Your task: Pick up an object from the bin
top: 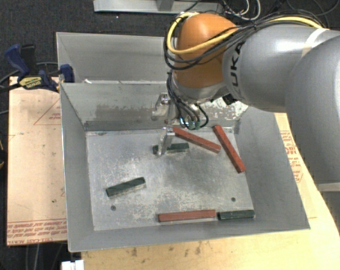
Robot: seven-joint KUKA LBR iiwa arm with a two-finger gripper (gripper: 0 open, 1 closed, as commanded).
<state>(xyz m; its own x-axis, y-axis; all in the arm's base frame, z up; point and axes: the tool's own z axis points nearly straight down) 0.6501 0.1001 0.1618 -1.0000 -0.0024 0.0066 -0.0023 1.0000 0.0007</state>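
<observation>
My gripper (166, 143) hangs low over the far middle of the bin floor, under the orange dome of the wrist. Its tip comes down at the left end of a short dark green bar (179, 147) that lies flat there. Whether it touches the bar I cannot tell. Just right of it a red bar (198, 140) lies slanted, its upper end hidden under the wrist. A second red bar (229, 148) lies farther right, slanting down toward the right wall.
Another dark green bar (125, 187) lies on the left part of the floor. Along the near wall a long red bar (187, 216) and a short dark green bar (236, 214) lie end to end. The arm covers the bin's far right corner.
</observation>
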